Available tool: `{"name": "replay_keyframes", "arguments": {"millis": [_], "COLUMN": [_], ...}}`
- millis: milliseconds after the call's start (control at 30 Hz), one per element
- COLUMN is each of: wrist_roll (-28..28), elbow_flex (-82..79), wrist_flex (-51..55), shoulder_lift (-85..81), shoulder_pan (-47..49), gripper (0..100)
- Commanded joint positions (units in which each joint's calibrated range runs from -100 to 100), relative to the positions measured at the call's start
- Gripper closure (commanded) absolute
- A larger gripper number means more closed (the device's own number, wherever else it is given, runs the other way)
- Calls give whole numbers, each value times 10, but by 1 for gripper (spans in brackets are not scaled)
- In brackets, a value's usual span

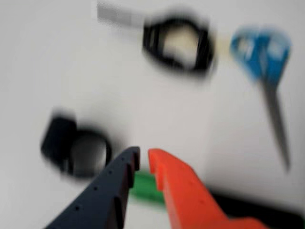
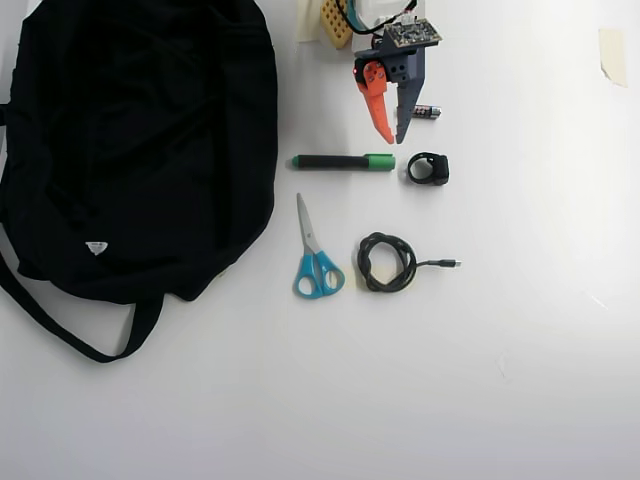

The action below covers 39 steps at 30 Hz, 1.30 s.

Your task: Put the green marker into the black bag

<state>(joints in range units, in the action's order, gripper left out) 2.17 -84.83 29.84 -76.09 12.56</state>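
The green marker (image 2: 343, 162) lies flat on the white table in the overhead view, its green cap (image 2: 378, 162) pointing right, a short way right of the black bag (image 2: 140, 140). My gripper (image 2: 395, 140) hovers just behind the cap, holding nothing, its orange and dark fingers only a narrow gap apart. In the blurred wrist view the gripper (image 1: 143, 156) points down at the green cap (image 1: 144, 187), which shows between and below the fingertips. The black barrel (image 1: 257, 205) runs off to the right. The bag is out of the wrist view.
Blue-handled scissors (image 2: 318, 262) and a coiled black cable (image 2: 386, 262) lie in front of the marker. A small black ring-shaped part (image 2: 428, 168) sits right of the cap, a small battery (image 2: 427, 112) beside the gripper. The bag's strap (image 2: 70, 330) trails at lower left.
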Motion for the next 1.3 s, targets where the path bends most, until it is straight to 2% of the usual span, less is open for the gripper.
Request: {"name": "replay_keyframes", "arguments": {"millis": [0, 67, 367, 700, 800, 1100, 1267], "wrist_roll": [-41, -58, -57, -56, -30, -19, -20], "elbow_flex": [101, 143, 339, 584, 639, 784, 810], "wrist_flex": [-95, -123, -189, -190, -190, -190, -190], "shoulder_lift": [104, 152, 343, 507, 549, 678, 711], "shoulder_pan": [2, -1, -28, -61, -61, -60, -61], "gripper": [98, 98, 98, 98, 98, 98, 98]}}
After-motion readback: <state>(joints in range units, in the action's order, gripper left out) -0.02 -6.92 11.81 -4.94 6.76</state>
